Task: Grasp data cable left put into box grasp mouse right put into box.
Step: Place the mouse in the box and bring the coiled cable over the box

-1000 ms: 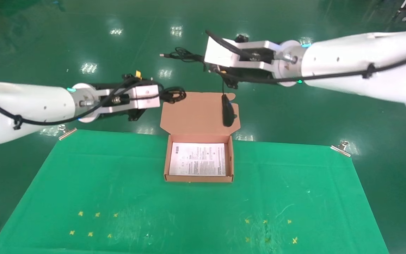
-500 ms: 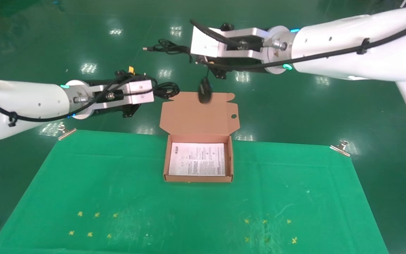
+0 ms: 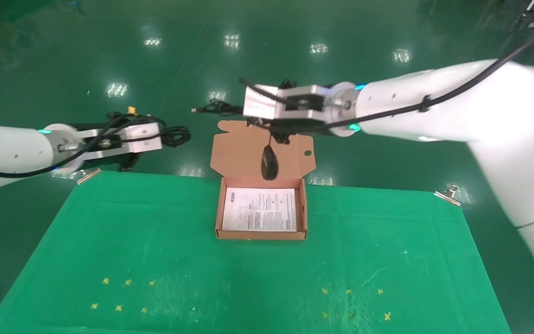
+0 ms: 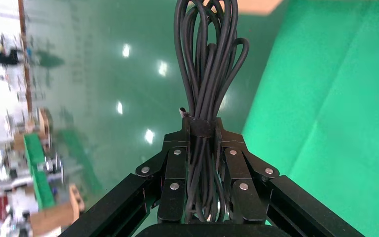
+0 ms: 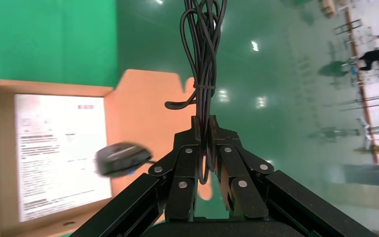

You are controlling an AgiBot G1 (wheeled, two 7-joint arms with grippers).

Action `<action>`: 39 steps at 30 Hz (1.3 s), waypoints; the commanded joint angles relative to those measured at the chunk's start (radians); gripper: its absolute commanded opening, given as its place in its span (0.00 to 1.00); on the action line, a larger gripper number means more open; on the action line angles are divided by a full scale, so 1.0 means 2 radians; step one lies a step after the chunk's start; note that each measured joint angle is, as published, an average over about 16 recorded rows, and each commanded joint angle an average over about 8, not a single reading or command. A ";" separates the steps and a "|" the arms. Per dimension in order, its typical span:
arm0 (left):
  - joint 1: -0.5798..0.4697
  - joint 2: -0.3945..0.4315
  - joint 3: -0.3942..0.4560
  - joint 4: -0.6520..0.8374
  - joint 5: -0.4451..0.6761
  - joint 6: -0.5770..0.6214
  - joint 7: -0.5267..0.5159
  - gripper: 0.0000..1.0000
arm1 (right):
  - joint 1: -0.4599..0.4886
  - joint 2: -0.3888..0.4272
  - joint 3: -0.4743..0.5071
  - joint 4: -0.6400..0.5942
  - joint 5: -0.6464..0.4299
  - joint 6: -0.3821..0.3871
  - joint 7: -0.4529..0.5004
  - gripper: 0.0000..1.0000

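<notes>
- The box [image 3: 261,211] sits open at the green cloth's [image 3: 248,278] far edge, with room all around.
- The right gripper [image 5: 204,129] pinches the mouse's cord; the mouse [image 3: 269,163] dangles over the box's flap.
- The left gripper [image 4: 203,138] squeezes the data cable [image 4: 208,64], left of the box.

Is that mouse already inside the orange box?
No. The mouse dangles by its cord from the right end effector, above the open box.

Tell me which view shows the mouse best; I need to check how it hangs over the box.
The head view: the mouse dangles by its cord below the right gripper, over the far edge of the box. The right wrist view shows it blurred against the box flap. The left wrist view shows only the data cable, not the mouse.
</notes>
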 commanded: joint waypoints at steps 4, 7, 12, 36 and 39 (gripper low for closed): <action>0.002 -0.004 0.000 -0.001 0.024 0.008 -0.022 0.00 | -0.008 -0.012 -0.009 -0.023 0.008 0.009 -0.009 0.00; 0.003 -0.004 0.000 -0.006 0.029 0.011 -0.029 0.00 | -0.012 -0.016 -0.020 -0.035 0.019 0.017 -0.016 0.00; 0.005 -0.005 0.000 -0.011 0.034 0.013 -0.034 0.00 | -0.019 -0.019 -0.045 -0.047 0.045 0.027 -0.022 0.00; 0.006 -0.005 -0.001 -0.014 0.037 0.014 -0.038 0.00 | -0.063 -0.021 -0.164 -0.121 0.190 0.098 0.046 0.00; 0.006 -0.005 -0.001 -0.014 0.037 0.014 -0.038 0.00 | -0.063 -0.022 -0.175 -0.138 0.201 0.102 0.054 0.00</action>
